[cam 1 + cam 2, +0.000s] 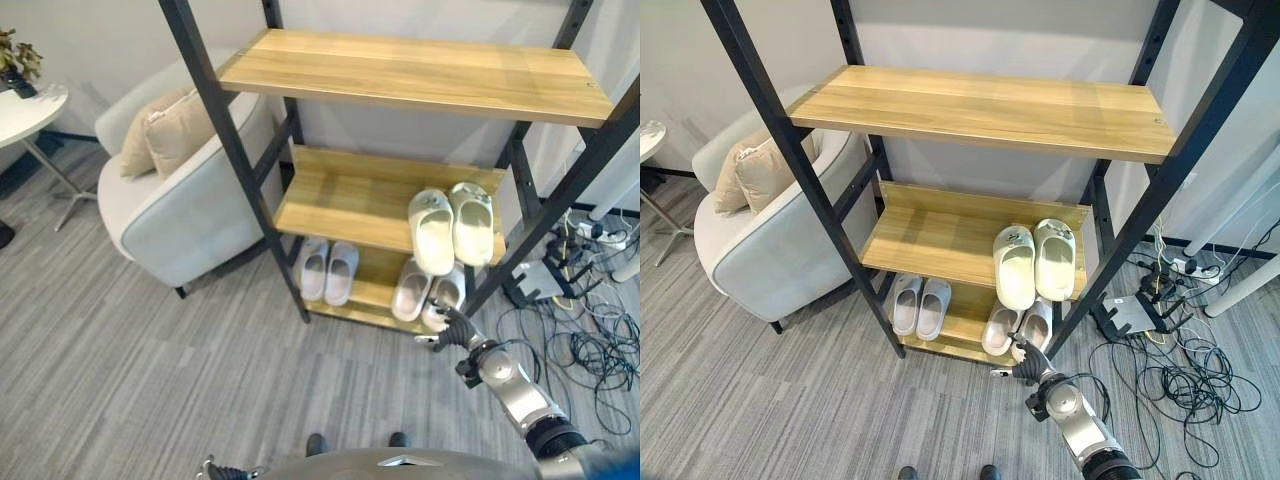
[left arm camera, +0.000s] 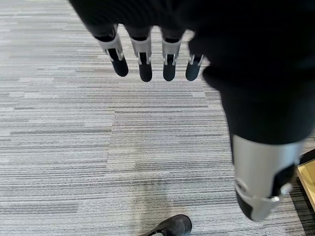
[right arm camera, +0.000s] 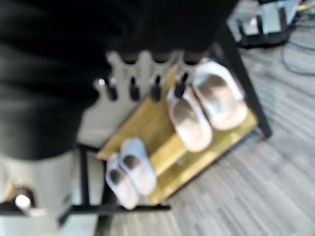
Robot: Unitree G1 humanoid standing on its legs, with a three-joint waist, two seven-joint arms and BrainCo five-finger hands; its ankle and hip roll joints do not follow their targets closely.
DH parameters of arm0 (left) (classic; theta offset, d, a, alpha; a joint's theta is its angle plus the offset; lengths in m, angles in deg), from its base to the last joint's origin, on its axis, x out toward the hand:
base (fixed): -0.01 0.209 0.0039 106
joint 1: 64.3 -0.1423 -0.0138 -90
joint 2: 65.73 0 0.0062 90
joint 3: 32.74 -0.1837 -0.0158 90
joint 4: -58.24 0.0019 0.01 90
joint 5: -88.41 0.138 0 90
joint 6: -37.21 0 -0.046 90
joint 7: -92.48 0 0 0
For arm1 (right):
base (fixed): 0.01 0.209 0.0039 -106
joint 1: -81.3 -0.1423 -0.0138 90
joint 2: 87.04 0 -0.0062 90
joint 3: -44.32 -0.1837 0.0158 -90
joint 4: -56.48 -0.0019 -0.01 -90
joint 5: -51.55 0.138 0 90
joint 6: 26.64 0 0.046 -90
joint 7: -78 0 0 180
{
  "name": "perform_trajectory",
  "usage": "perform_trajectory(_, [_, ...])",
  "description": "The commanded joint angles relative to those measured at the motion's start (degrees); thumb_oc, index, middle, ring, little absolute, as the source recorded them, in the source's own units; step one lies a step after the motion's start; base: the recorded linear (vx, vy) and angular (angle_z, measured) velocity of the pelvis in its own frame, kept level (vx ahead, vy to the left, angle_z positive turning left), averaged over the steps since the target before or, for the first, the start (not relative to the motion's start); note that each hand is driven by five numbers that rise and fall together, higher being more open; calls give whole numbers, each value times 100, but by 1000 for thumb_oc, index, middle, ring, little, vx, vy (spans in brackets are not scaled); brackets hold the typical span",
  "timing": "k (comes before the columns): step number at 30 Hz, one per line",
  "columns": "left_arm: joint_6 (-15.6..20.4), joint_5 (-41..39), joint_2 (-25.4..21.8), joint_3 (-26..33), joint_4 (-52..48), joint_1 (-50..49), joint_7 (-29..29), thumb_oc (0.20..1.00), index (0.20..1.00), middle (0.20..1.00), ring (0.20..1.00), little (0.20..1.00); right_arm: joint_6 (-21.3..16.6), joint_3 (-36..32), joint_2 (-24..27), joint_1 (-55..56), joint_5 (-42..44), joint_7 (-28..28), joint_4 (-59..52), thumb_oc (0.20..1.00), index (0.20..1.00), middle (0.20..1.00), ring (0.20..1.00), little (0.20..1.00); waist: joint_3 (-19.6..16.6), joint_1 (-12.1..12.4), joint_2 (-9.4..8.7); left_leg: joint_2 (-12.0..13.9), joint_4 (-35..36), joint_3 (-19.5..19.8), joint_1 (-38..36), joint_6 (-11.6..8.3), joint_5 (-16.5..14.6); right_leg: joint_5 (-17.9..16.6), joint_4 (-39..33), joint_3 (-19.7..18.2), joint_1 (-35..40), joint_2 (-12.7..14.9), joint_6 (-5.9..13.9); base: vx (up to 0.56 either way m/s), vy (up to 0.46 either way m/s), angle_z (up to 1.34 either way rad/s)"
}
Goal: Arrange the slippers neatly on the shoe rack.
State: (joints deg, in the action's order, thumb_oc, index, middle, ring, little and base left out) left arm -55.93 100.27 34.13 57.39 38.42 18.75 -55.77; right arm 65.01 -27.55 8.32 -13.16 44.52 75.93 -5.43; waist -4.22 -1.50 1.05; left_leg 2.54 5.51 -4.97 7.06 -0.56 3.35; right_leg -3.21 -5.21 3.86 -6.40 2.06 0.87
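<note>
Right robot hand [image 1: 1025, 360] low, fingers straight — near beige slippers [image 1: 1018, 325].

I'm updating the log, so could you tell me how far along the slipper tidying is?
It looks nearly finished. The pale green pair lies side by side on the middle shelf; the light grey pair and the beige pair sit on the bottom shelf. Both hands are empty: the right hand hangs open by the beige pair, the left hand open over the floor.
</note>
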Motion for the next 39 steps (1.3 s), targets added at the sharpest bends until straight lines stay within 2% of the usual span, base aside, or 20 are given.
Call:
perform_trajectory(1, [16,-68,-172,-116,612,433,-20,1000,1000,1000,1000,1000,-163,-201,-48,-473,-98,130,-157,1000,1000,1000,1000,1000,-24,175,-136,-144,-51,261,-6,99,-142,195,183,-295,-73,136,181,0,0,0])
perform_trajectory(14, [-44,-49,-206,-84,648,515,-16,1000,1000,1000,1000,1000,-227,-329,-132,-1041,-77,286,94,1000,1000,1000,1000,1000,97,252,-142,-149,-51,316,141,91,-91,156,137,-257,-147,134,179,3,-3,3])
perform_trajectory(21, [-73,-100,-168,-98,625,584,39,1000,1000,1000,1000,1000,-229,-581,-164,-1294,222,285,263,1000,1000,1000,1000,1000,204,259,-118,-156,-51,348,224,90,-57,137,135,-245,-215,133,180,0,0,0])
perform_trajectory(39, [35,-64,-330,-175,718,884,579,1000,1000,1000,1000,1000,-374,-714,-164,-1873,290,708,598,1000,1000,1000,1000,1000,521,304,-106,-120,-51,372,389,88,20,151,246,-212,-395,113,160,-2,-4,2])
